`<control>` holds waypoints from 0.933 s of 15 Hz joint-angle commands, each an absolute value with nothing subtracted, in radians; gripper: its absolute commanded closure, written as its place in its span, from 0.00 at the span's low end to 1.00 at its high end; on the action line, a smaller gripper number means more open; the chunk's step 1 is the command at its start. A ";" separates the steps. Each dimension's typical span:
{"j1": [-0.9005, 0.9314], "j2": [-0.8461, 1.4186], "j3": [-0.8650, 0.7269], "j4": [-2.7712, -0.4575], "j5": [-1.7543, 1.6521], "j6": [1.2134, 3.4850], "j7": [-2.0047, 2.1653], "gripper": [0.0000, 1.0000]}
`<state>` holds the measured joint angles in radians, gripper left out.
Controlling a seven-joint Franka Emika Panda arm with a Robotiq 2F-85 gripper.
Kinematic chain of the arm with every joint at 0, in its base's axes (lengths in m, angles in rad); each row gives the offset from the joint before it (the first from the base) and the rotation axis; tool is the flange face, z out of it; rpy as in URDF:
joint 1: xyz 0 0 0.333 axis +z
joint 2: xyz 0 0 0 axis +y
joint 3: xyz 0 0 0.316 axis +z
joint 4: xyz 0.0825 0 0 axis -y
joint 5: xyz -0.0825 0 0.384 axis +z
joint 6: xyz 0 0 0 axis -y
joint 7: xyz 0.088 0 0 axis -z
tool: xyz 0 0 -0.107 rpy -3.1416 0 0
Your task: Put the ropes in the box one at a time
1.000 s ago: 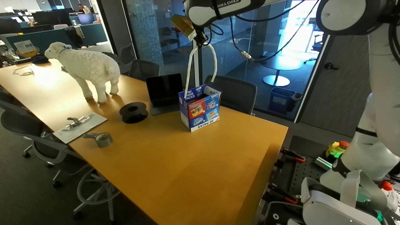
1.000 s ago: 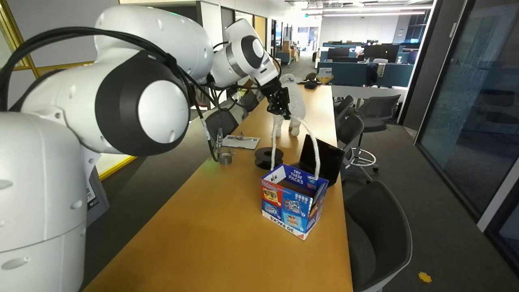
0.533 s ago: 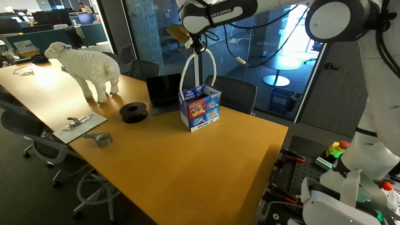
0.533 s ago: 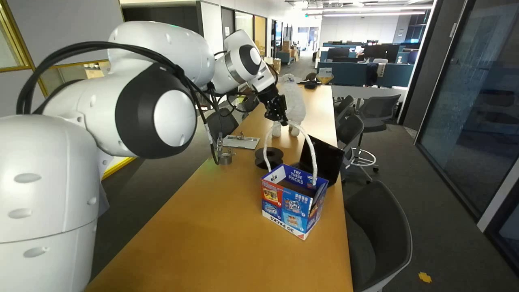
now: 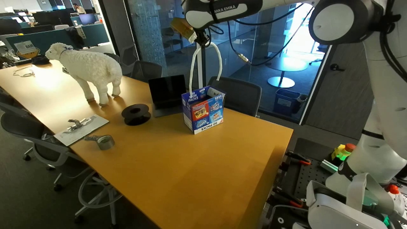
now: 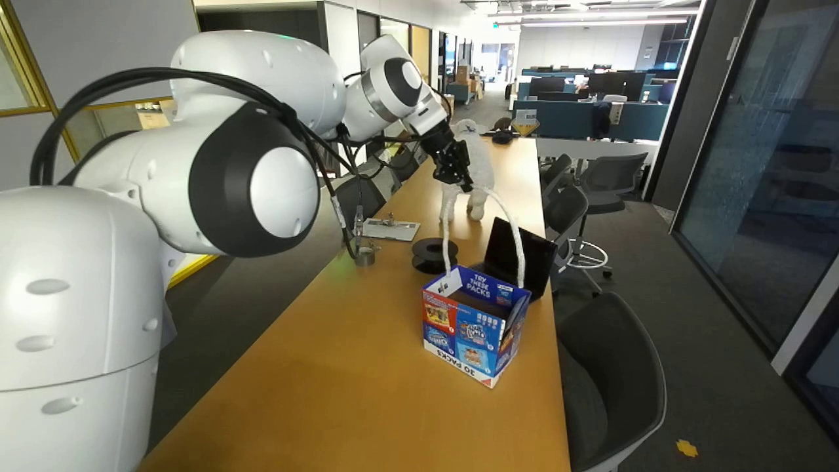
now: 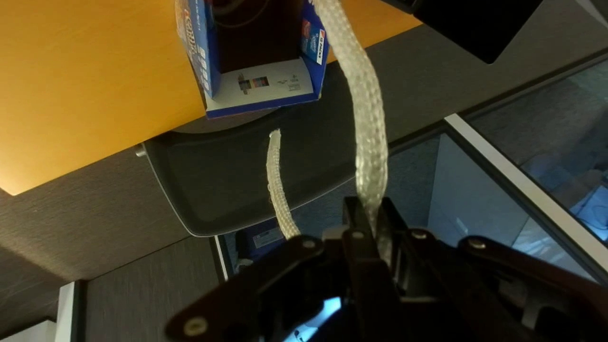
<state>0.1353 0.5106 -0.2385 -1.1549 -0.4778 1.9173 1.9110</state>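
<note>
A cream-white rope hangs in an arch from my gripper, which is shut on it near its middle. In the wrist view the braided rope runs between the fingertips, pinched flat. Below hangs the blue box, open at the top and upright on the table, in both exterior views. One strand drops along the box's lettered back wall; whether its end is inside or outside I cannot tell. The other end, seen in the wrist view, dangles past the rim of the box, over a chair. The box's inside is dark.
A laptop stands open right behind the box, with a black spool beside it. A clipboard and tape roll lie near the long edge. A plush sheep stands farther off; a chair backs the box side.
My gripper dipped with the rope, then rose again. The rope arch widened at the dip, then narrowed, and its ends now hang slightly higher. The box has not moved.
</note>
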 commanded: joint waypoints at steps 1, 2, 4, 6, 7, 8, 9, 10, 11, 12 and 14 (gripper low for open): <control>0.140 0.528 -0.241 -1.130 -0.497 1.916 1.900 0.94; 0.139 0.531 -0.237 -1.137 -0.494 1.924 1.897 0.94; 0.141 0.546 -0.232 -1.146 -0.495 1.929 1.898 0.94; 0.140 0.565 -0.227 -1.148 -0.488 1.935 1.896 0.95; 0.139 0.574 -0.225 -1.148 -0.487 1.937 1.895 0.95; 0.137 0.586 -0.222 -1.146 -0.483 1.937 1.892 0.95; 0.137 0.595 -0.220 -1.147 -0.482 1.940 1.891 0.95; 0.131 0.604 -0.209 -1.142 -0.485 1.936 1.891 0.95; 0.128 0.611 -0.204 -1.143 -0.477 1.943 1.885 0.95; 0.125 0.615 -0.198 -1.148 -0.468 1.954 1.879 0.95; 0.124 0.627 -0.188 -1.149 -0.458 1.966 1.869 0.95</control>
